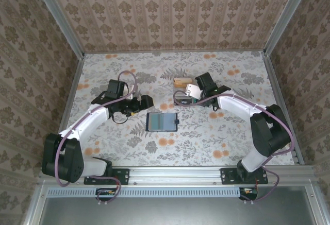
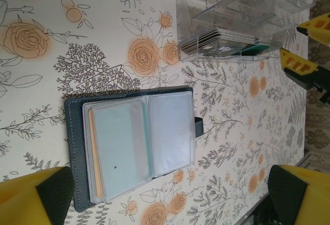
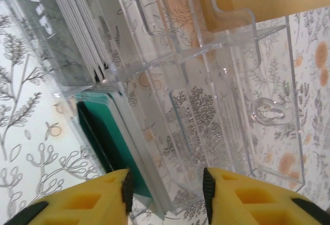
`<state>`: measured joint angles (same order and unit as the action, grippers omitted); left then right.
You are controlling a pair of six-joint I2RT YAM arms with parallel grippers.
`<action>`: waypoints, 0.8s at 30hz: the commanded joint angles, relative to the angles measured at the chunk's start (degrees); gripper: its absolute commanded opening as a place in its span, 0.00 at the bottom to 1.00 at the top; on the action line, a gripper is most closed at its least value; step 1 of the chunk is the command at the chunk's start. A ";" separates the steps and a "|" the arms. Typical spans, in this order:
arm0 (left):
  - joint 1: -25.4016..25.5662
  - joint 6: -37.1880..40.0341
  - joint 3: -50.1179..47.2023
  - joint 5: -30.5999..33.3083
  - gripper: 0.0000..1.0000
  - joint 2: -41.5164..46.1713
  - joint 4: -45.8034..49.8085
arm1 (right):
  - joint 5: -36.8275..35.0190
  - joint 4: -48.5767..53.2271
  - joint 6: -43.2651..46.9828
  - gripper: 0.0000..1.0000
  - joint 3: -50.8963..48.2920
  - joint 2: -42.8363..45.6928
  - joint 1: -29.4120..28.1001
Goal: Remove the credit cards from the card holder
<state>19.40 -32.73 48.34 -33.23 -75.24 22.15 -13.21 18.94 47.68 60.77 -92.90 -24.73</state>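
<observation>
The card holder (image 1: pixel 162 121) lies open and flat on the flowered table between the arms. In the left wrist view the card holder (image 2: pixel 77 132) shows clear sleeves with a pale teal card (image 2: pixel 116 148) in one and an orange edge behind it. My left gripper (image 2: pixel 170 199) hovers above it, open wide, nothing between its yellow fingers (image 2: pixel 36 196). My right gripper (image 3: pixel 165 189) is open at the clear plastic box (image 3: pixel 221 81). A teal card (image 3: pixel 111 137) stands in the box by the left pad, and a box wall sits between the jaws. More cards (image 3: pixel 77 34) are stacked beside it.
The clear plastic box (image 1: pixel 181 83) stands behind the card holder, near the table's middle back. In the left wrist view the box (image 2: pixel 242 3) holds a stack of cards (image 2: pixel 221 38), with the right gripper's yellow fingers (image 2: pixel 309 50) next to it. Patterned walls enclose the table.
</observation>
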 commanded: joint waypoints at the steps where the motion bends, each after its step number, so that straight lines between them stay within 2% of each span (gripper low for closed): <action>1: -0.17 -0.29 -0.86 -1.05 1.00 0.77 -1.83 | 5.03 4.25 -1.72 0.49 0.88 2.49 0.23; 11: -0.16 0.12 -1.17 -1.23 1.00 0.62 -1.50 | 2.56 3.81 -1.91 0.60 0.94 -0.56 0.12; 24: -0.33 0.56 -1.05 -0.61 1.00 1.15 -1.10 | -5.48 -2.10 -1.32 0.58 2.45 -4.42 0.12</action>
<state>19.40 -32.73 47.62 -33.21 -75.24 20.84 -14.96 19.35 46.48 61.08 -96.25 -24.62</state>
